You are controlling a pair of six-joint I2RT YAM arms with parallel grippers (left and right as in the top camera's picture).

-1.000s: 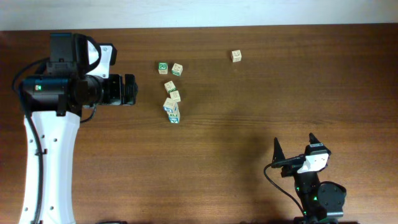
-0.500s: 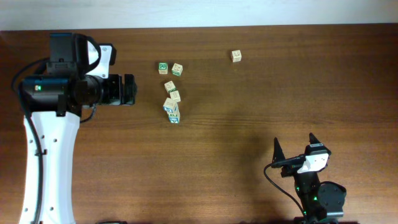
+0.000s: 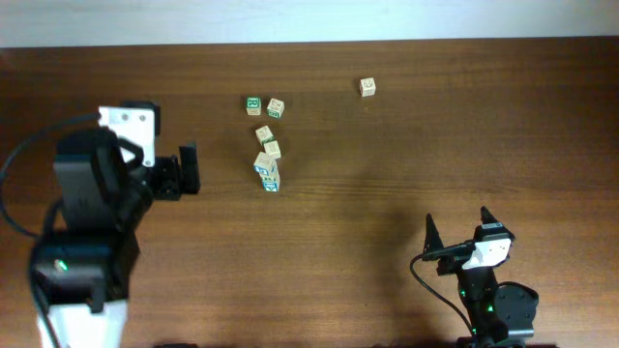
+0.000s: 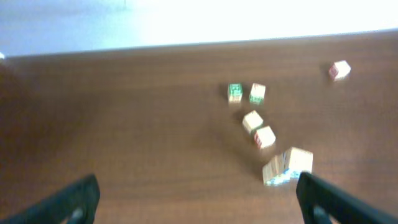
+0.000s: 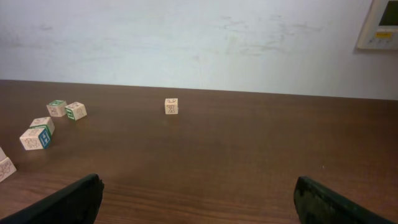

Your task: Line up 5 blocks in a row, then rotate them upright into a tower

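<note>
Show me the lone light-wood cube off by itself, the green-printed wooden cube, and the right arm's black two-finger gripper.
lone light-wood cube (image 3: 368, 87), overhead view, top face.
green-printed wooden cube (image 3: 253, 104), overhead view, top face.
right gripper (image 3: 458, 217), overhead view, midway between fingertips.

This looks like a robotics lab or test room, not a home. A dark-brown wood-grain table (image 3: 387, 193) has two machines working at it: matching white-and-black robot arms (image 3: 87, 203), each trailing a loose black cable (image 3: 416, 274). Behind the table is a plain, scuffed white wall (image 5: 199, 43). A beige wall-mounted control panel (image 5: 380, 25) hangs at its upper right in the right wrist view.
</note>
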